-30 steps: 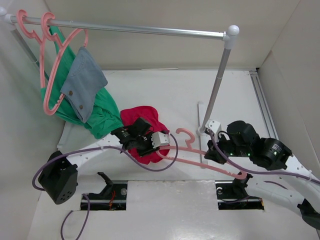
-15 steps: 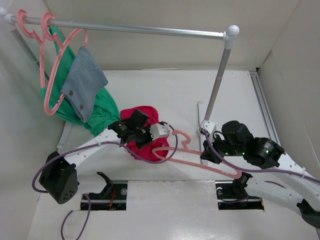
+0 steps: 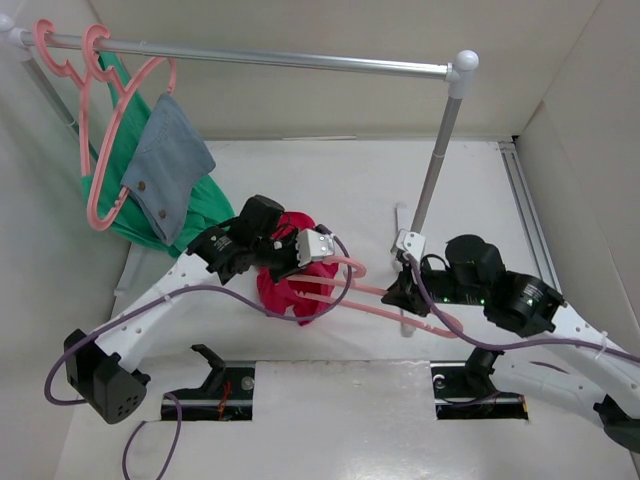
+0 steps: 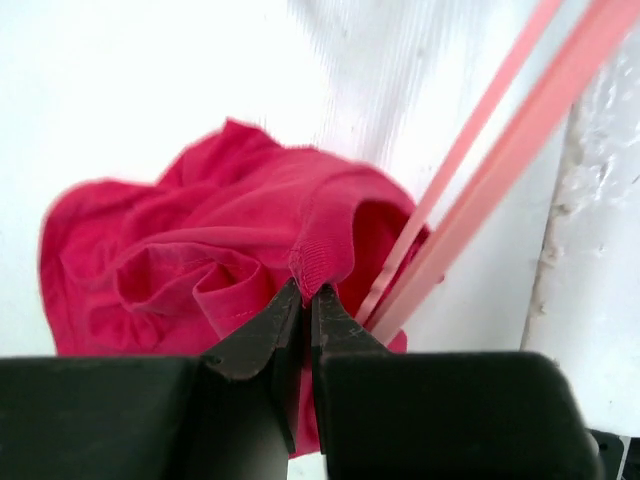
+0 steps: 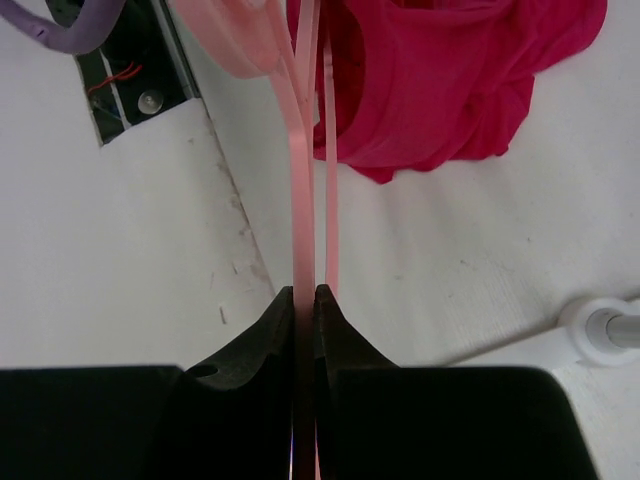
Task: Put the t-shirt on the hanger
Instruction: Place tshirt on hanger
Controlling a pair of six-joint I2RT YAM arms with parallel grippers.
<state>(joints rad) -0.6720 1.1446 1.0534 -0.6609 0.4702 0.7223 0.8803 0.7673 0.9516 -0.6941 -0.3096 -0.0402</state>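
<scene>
Only the wrist view shows t-shirt [image 4: 180, 250] collar pinched by left end effector [image 4: 305, 298]; hanger [image 5: 303, 180], clamped by right end effector [image 5: 304, 295], has been shifted leftward.

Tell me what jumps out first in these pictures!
A bright red t-shirt bunched in the middle of the white table, its ribbed edge pinched by the left arm's fingers. The right arm's fingers clamp a pink hanger whose far end reaches the shirt. At the back left, a green garment hangs from a silver rail.

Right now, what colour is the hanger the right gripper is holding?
Salmon pink. The hanger shows best in the right wrist view, pinched by the right gripper.
</scene>
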